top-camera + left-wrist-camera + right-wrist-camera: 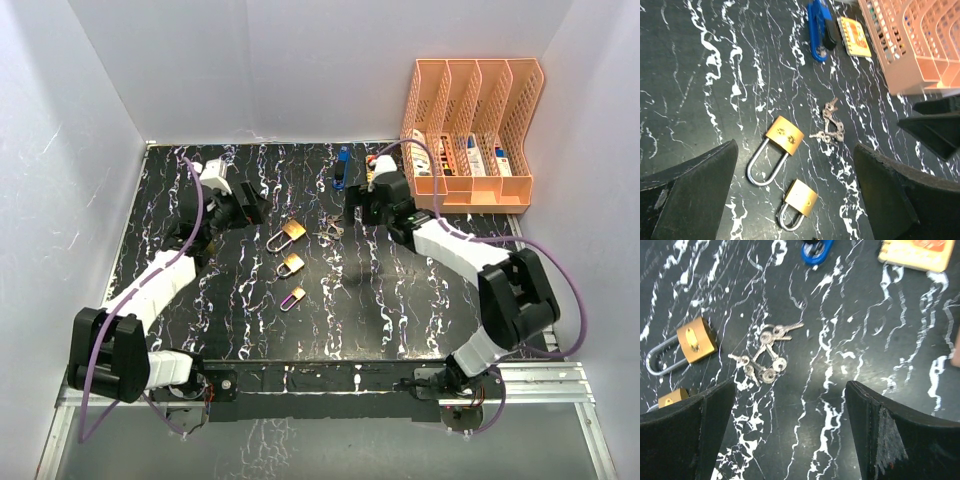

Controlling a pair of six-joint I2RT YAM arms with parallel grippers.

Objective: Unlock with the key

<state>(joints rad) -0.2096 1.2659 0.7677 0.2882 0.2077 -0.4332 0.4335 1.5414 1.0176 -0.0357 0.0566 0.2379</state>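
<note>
Three brass padlocks lie in a column mid-table: a large one (290,234), a medium one (291,265) and a small one (293,298). A bunch of silver keys (332,224) lies just right of the large padlock. My left gripper (252,211) hovers open left of the padlocks; its wrist view shows the large padlock (784,135), the medium padlock (801,197) and the keys (829,127) ahead of its fingers. My right gripper (362,206) is open, right of the keys. In its wrist view the keys (765,357) lie ahead and left of the open gripper (790,385), which holds nothing.
An orange file organizer (470,130) holding small items stands at the back right. A blue object (341,166) and a yellow card (855,36) lie near the back edge. White walls enclose the table on three sides.
</note>
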